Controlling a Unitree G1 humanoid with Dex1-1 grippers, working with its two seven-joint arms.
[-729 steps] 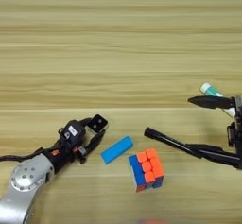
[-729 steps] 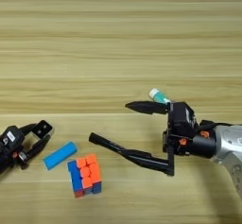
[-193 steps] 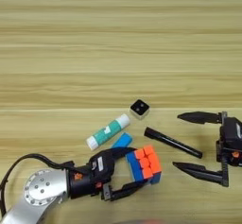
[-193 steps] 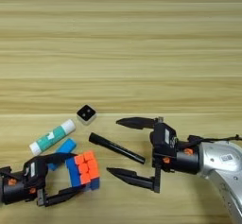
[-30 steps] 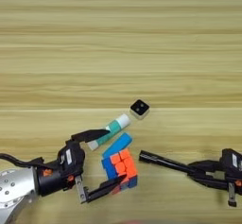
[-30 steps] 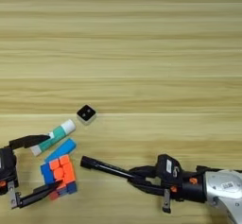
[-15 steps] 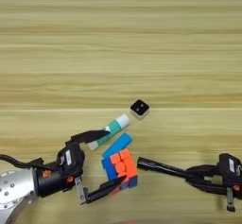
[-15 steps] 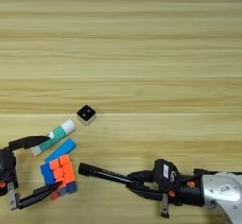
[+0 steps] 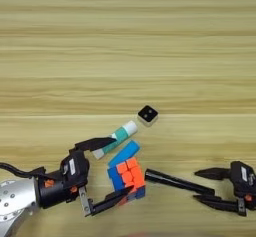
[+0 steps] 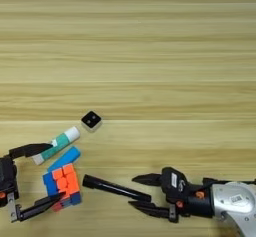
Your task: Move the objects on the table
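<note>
Broad wooden worktop, bare over its far half, everything gathered toward 6 o'clock.

Left tool at about 7 o'clock, spread wide: upper finger lying over the near end of the white-and-teal glue stick, lower finger reaching over the near edge of the puzzle cube. Nothing gripped.

Right tool at about 5 o'clock, also spread, its two fingers either side of the right end of the marker pen; gripping nothing yet, and contact with the pen not readable.

Puzzle cube near 6 o'clock, orange face up, blue and red along its sides, tilted on the grain. Marker pen lying at its 3 o'clock, slanting down to the right, left end close beside the cube. Flat blue block touching the cube at its 12 o'clock and running up toward 1 o'clock. Glue stick just beside the block at its 11 o'clock, roughly parallel. Small black cube apart from the rest, off the stick's white end at 1 o'clock.

Likely trouble: closing the left tool here could pinch stick, block and cube together, or flick the stick away, since all three crowd the same gap. Pen liable to roll or pivot into the cube if squeezed off-centre at its tip.

No brand, label or writing legible; only two pale spots on the black cube's top.
</note>
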